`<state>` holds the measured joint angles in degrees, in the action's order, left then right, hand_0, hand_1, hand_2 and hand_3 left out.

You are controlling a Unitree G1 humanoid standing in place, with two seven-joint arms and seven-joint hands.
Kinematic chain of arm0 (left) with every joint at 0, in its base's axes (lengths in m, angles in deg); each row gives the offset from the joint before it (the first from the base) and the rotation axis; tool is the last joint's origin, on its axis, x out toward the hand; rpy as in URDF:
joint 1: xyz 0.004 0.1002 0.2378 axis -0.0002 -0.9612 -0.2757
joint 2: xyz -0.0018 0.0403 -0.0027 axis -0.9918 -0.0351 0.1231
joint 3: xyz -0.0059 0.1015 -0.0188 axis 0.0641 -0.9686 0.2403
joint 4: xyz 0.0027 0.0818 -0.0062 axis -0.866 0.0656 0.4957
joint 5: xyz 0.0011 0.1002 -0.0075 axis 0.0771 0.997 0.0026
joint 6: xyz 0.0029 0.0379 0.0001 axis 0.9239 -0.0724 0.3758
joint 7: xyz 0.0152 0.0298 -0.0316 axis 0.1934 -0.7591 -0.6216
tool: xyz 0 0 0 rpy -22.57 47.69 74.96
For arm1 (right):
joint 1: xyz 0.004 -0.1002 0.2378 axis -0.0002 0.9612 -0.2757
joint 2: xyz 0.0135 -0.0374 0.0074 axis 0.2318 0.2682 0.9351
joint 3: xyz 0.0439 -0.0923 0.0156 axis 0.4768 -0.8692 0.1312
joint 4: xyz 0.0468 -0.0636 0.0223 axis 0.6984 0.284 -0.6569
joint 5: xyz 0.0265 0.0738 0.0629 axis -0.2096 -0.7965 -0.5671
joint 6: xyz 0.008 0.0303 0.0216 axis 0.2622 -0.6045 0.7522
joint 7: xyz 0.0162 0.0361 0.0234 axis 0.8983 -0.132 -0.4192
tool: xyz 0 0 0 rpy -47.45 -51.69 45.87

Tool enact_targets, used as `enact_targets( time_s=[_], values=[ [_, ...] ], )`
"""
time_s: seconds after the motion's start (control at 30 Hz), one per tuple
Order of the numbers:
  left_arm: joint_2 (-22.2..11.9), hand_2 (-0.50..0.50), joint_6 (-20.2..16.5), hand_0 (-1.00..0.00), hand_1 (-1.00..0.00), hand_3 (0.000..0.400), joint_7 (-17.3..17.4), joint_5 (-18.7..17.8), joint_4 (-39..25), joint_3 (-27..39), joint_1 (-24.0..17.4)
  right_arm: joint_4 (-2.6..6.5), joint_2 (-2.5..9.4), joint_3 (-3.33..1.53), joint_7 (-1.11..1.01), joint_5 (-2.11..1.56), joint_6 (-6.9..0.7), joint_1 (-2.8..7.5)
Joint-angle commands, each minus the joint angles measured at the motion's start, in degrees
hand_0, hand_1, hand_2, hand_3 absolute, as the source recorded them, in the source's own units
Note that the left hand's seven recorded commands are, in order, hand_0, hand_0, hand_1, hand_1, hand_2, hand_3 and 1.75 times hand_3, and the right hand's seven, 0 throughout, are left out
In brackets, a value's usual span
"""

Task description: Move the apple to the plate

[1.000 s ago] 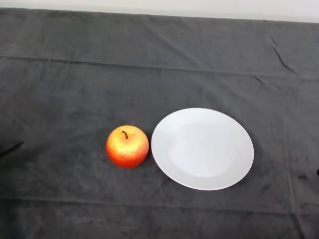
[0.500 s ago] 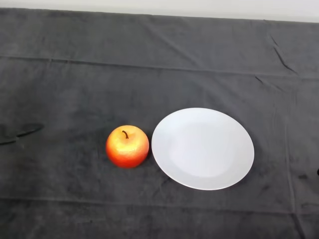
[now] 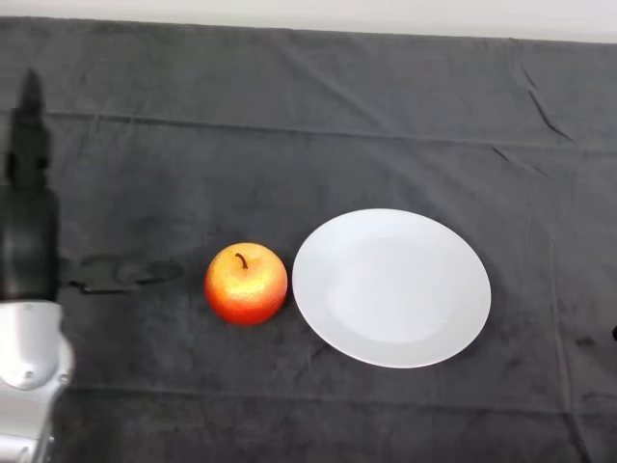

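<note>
A red and yellow apple (image 3: 246,283) is seen resting on the dark cloth (image 3: 289,125) that covers the bench, just to the left of a white plate (image 3: 391,287). The apple is set upright, its short brown stem turned upward, and its right side lies very close to the plate's left rim; whether the two touch cannot be told. Nothing is carried by the plate, whose round face is shown bare and slightly nearer the right side of the scene.

At the far left edge, the silver-grey left arm (image 3: 29,376) is seen rising from the near corner, topped by the black robot hand (image 3: 27,227), which is stretched toward the far side of the bench. The robot hand is held well apart from the apple and holds nothing; its narrow dark tip is seen pointing away from the viewer, but whether its fingers are spread or pressed together cannot be told from this angle. A faint shadow (image 3: 120,273) is cast on the cloth between the arm and the apple. Creases are visible in the cloth, and a pale strip of wall (image 3: 386,17) is seen beyond its far edge.
</note>
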<state>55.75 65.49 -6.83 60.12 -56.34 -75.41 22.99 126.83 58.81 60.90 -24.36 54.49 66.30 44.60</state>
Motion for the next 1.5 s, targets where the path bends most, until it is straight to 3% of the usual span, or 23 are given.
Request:
enact_targets(
  time_s=[0.03, 0.5, 0.93, 0.97, 1.0, 1.03, 1.1, 1.13, 1.5],
  values=[
    [1.1, 0.00, -0.7, 0.00, 0.00, 0.000, 0.6, 1.0, 2.9, -1.1, 4.2, 4.19, 5.25, 0.12, 0.05, -1.14, -5.96, 6.41],
    [3.3, 0.00, 2.2, 0.00, 0.00, 0.000, 0.7, 0.3, 14.9, -10.0, 9.7, 4.27, 5.25, -0.07, 0.01, -1.37, -5.93, 6.38],
    [3.3, -0.01, 5.7, -0.02, 0.00, 0.009, 1.0, 1.6, 26.3, -15.4, 13.9, 4.46, 5.22, -0.15, -0.03, -1.49, -5.80, 6.31],
    [3.3, -0.39, 5.8, -0.78, 0.00, 0.314, 1.0, 1.7, 26.9, -15.6, 14.2, 4.48, 5.22, -0.16, -0.03, -1.50, -5.79, 6.31],
    [3.2, -0.50, 5.8, -1.00, 0.00, 0.400, 1.0, 1.9, 27.3, -15.9, 14.5, 4.49, 5.21, -0.16, -0.03, -1.50, -5.78, 6.30],
    [3.2, -0.43, 5.9, -1.00, -0.14, 0.400, 1.0, 2.1, 27.7, -16.1, 14.7, 4.51, 5.21, -0.16, -0.03, -1.51, -5.77, 6.30],
    [3.1, -0.18, 5.9, -1.00, -0.64, 0.400, 0.8, 2.5, 28.3, -16.5, 15.0, 4.54, 5.20, -0.16, -0.04, -1.52, -5.75, 6.29],
    [3.0, -0.01, 6.0, -1.00, -0.99, 0.400, 0.7, 2.7, 28.5, -16.7, 15.2, 4.56, 5.20, -0.16, -0.04, -1.52, -5.74, 6.28],
    [2.2, 0.00, 6.3, -1.00, -1.00, 0.400, -0.4, 4.4, 28.0, -18.0, 15.7, 4.67, 5.18, -0.17, -0.06, -1.55, -5.66, 6.25]
  ],
)
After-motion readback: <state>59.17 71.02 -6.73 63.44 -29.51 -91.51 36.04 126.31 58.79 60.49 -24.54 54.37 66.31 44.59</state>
